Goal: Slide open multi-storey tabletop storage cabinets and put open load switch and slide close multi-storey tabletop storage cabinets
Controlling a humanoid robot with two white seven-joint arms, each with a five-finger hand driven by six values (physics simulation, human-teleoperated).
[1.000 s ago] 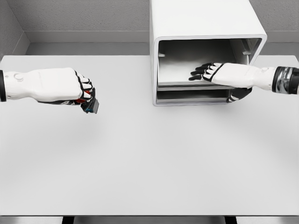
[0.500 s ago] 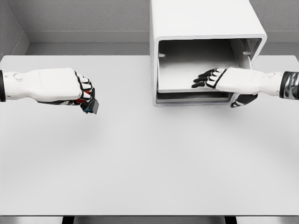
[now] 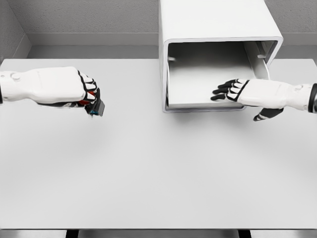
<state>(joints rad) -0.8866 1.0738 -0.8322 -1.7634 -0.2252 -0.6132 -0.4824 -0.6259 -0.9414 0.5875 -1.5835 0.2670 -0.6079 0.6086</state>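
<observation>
The white storage cabinet (image 3: pixel 218 20) stands at the table's back, right of the middle. Its lower drawer (image 3: pixel 193 91), a shallow white tray with nothing in it, is slid out toward me. My right hand (image 3: pixel 241 98) holds the drawer's front right corner, with its fingers (image 3: pixel 225 90) lying on the drawer floor and the thumb below the front edge. At the left, my left hand (image 3: pixel 74 88) hovers above the table, shut on the load switch (image 3: pixel 97 107), a small dark block with red and blue parts that pokes out under the fingers.
A white table (image 3: pixel 148 163) fills the view, with its front edge at the bottom. Grey walls stand behind the cabinet and at the far left.
The drawer has slid out toward me, drawn by my right hand, which moved right and toward me. My left hand rose slightly with the load switch still in it.
</observation>
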